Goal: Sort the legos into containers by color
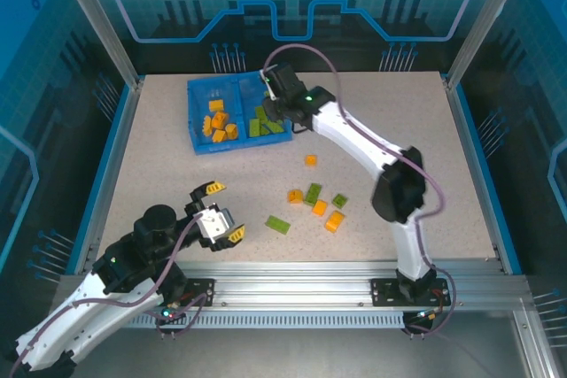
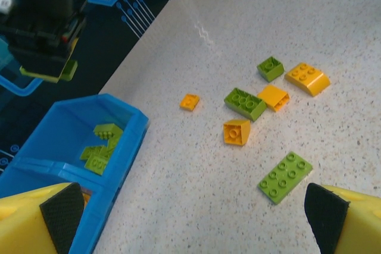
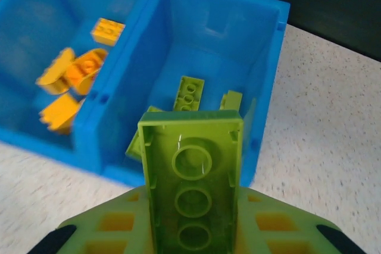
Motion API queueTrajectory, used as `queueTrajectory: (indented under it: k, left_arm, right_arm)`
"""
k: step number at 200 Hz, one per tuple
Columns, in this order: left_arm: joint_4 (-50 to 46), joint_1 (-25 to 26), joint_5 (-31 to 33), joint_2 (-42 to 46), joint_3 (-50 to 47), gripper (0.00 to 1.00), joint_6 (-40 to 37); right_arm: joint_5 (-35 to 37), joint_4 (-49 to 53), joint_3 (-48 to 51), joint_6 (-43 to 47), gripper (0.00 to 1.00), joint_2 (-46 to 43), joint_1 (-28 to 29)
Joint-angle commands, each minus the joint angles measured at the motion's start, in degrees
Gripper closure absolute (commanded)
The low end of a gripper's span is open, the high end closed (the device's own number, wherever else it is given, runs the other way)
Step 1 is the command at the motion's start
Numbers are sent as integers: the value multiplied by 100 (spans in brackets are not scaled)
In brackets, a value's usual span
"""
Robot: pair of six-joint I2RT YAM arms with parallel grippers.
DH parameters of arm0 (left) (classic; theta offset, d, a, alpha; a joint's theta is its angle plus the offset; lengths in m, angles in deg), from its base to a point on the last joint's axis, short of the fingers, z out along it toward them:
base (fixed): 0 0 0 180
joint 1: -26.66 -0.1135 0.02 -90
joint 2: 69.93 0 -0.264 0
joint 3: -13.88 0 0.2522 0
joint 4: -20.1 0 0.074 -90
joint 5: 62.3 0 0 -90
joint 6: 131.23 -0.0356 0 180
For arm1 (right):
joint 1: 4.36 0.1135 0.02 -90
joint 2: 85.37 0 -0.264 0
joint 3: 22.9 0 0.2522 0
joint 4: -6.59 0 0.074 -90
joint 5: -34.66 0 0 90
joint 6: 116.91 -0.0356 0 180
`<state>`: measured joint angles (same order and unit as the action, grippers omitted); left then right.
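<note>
The blue tray [image 1: 204,92] lies at the far left of the table, with orange legos [image 1: 219,126] in its left compartment and green legos [image 1: 263,123] in its right one. My right gripper [image 1: 275,95] hangs over the right compartment [image 3: 238,40], shut on a light green brick [image 3: 193,176] whose hollow underside faces the camera. Green legos [image 3: 189,93] lie below it, and orange legos [image 3: 71,75] sit beyond the divider [image 3: 98,114]. My left gripper [image 1: 220,212] stands open above bare table, near a flat green plate [image 2: 285,176].
Loose legos lie mid-table: orange ones [image 1: 311,160] [image 1: 295,196] [image 1: 334,221] and green ones [image 1: 313,193] [image 1: 340,201], with the flat green plate [image 1: 277,225] nearest my left gripper. Blue walls and metal posts border the table.
</note>
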<state>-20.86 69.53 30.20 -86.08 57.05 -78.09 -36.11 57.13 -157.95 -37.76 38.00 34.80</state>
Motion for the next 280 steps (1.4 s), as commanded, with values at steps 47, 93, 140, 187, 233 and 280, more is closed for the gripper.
queueTrajectory:
  k: [47,93,140,187,233,280]
  left_arm:
    - [-191,-40,257,-37,-49,1,-304]
    - [-222,-46,168,-80,-62,1,-295]
    - [-119,-69,90,-255,-93,1,-282]
    - [54,-93,242,-189,-84,1,0]
    - [390,-152,637,-252,-51,1,716]
    - [849,-255,1166,-800,425,1,3004]
  right_arm:
    - [-78,767,-4072,415,73,3114,-417]
    - [-260,-611,-4073,591,68,3372,-409]
    - [-448,-710,-4156,338,40,3064,-393]
    - [-960,192,-3925,72,39,1787,-365]
    - [-1691,755,-1503,255,28,-717,-374]
    - [-2223,512,2050,118,18,-3703,-402]
